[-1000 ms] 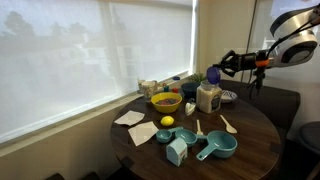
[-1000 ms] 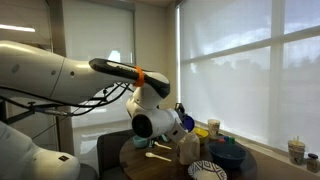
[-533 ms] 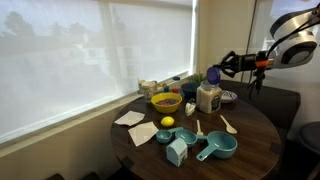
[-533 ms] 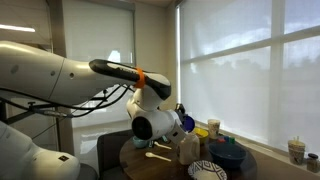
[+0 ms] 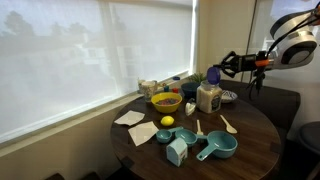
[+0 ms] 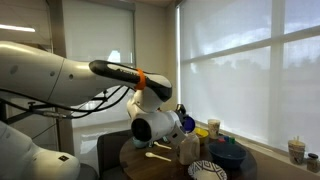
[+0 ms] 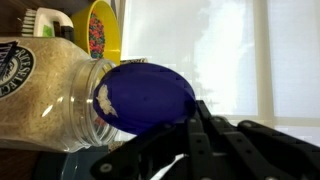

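Gripper: We see the black two-finger gripper closed on the rim of a round blue plastic lid, pinching it at one edge; in the wrist view its dark fingers come in from the lower right.
Lid: We find it in the air just above the mouth of the clear jar of pale grain. In the wrist view the round blue plastic lid sits in front of the opening, with grain showing at the rim.
Jar: It stands upright on the round dark wooden table, on the window side.
Neighbours: We note a yellow bowl just beside the jar, and a yellow lemon in front of the bowl.
Front of table: We count teal measuring cups, a wooden spoon and white paper napkins.
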You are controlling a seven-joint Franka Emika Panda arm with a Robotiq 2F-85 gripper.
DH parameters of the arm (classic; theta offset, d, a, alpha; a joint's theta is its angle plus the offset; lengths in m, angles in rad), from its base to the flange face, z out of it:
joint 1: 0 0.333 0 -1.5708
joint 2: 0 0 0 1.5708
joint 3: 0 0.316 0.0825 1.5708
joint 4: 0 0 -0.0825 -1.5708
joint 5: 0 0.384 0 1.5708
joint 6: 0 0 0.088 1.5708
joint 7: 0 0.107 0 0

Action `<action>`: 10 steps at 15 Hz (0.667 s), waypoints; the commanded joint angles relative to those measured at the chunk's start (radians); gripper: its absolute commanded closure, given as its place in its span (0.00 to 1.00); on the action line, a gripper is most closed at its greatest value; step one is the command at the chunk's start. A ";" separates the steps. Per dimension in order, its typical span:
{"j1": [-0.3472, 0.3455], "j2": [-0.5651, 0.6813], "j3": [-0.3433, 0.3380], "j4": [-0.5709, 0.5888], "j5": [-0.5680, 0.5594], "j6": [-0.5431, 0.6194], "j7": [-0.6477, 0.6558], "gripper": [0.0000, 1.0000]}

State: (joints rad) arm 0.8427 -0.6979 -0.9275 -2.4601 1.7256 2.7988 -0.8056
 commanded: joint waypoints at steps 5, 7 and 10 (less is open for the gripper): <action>-0.006 -0.015 -0.022 0.001 0.071 -0.029 -0.058 0.99; -0.005 -0.011 -0.021 -0.005 0.050 -0.023 -0.049 0.99; 0.004 -0.015 -0.027 -0.011 0.050 -0.037 -0.016 0.99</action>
State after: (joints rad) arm 0.8389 -0.6984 -0.9445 -2.4602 1.7511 2.7799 -0.8303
